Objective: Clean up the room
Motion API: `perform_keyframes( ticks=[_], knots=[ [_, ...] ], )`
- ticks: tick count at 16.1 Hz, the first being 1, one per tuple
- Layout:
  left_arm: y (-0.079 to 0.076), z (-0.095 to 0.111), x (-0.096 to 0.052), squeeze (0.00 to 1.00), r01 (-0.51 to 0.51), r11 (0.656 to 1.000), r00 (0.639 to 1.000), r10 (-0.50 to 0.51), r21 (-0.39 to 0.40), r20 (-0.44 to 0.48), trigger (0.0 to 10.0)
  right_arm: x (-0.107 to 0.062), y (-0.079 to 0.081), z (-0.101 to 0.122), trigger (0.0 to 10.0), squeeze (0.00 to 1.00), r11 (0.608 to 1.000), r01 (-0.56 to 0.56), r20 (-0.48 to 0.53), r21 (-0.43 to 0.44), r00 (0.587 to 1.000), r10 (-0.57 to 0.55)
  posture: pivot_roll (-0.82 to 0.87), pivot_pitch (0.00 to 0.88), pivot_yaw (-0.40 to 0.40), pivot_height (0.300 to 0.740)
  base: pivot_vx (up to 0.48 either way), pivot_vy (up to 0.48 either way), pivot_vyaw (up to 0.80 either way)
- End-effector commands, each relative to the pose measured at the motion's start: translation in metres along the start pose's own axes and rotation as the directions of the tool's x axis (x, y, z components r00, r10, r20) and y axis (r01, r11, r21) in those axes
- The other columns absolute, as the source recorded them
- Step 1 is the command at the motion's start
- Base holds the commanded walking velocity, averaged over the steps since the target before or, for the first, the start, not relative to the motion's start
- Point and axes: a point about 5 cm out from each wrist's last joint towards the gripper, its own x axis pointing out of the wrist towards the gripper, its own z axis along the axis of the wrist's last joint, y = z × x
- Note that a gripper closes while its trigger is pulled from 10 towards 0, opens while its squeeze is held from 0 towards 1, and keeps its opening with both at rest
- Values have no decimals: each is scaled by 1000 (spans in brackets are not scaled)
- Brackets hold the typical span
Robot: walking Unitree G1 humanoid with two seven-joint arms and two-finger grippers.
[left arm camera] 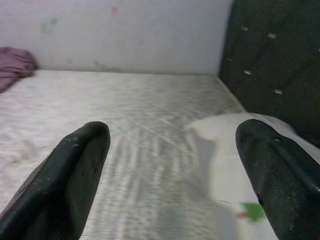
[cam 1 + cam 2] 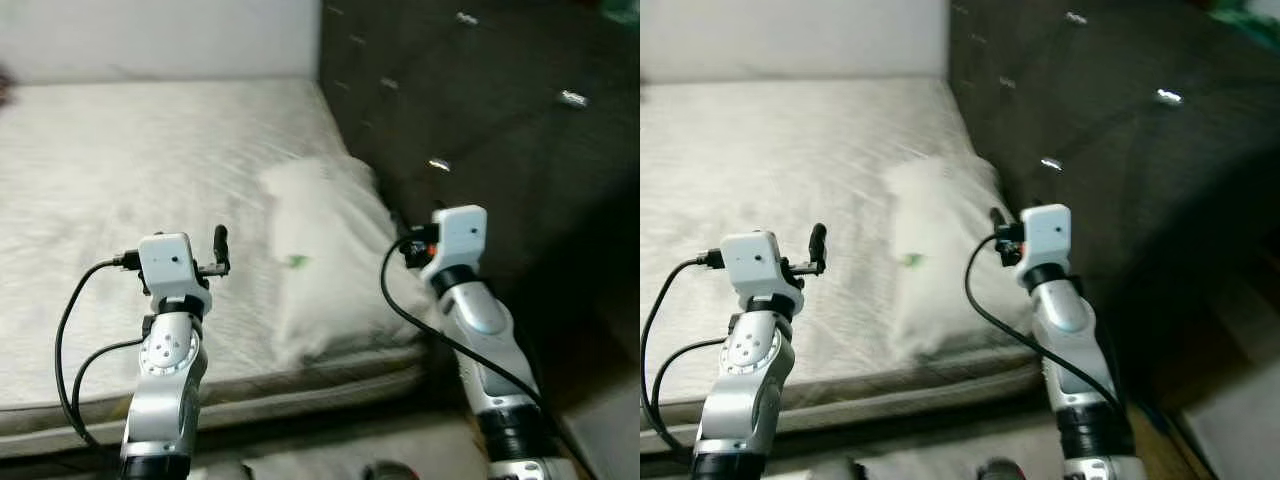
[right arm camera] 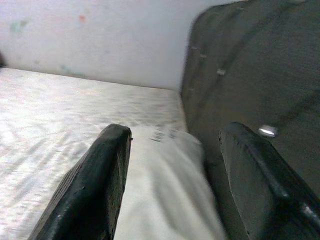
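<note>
White pillow (image 2: 325,255) is lying on the mattress (image 2: 130,180), tight against the dark tufted headboard (image 2: 500,130). Left gripper (image 1: 172,170) is hovering over the mattress beside the pillow, fingers spread, nothing held. Right gripper (image 3: 172,175) is hanging above the pillow's headboard edge, fingers likewise spread and empty. Purple cloth (image 1: 15,65) is sitting at the mattress's far corner, well away from the pillow.

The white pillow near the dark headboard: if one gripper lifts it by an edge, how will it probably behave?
The pillow looks soft and puffy, so it would probably sag and fold, not stay flat. It seems light for its size. Lying flat on the mattress, it should slide when pushed, not roll.
</note>
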Motion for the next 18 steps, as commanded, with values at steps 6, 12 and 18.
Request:
perform_keyframes(
  ticks=[6,12,18],
  knots=[
    [5,0,1,0,-13,1000,1000,13,6,5,10000,0,3,0,10000,0,1000,-3,7,7,1000,3,-21,0,-24,740,0,480,0],
    [3,0,1,0,-13,1000,1000,13,-2,8,10000,4,4,0,10000,0,1000,-12,1,16,1000,12,-23,0,-27,740,0,480,0],
    [2,0,3,0,-8,1000,1000,8,-3,10,10000,6,5,-1,10000,0,999,-15,-8,39,1000,15,-28,0,-24,740,0,480,0]
  ],
)
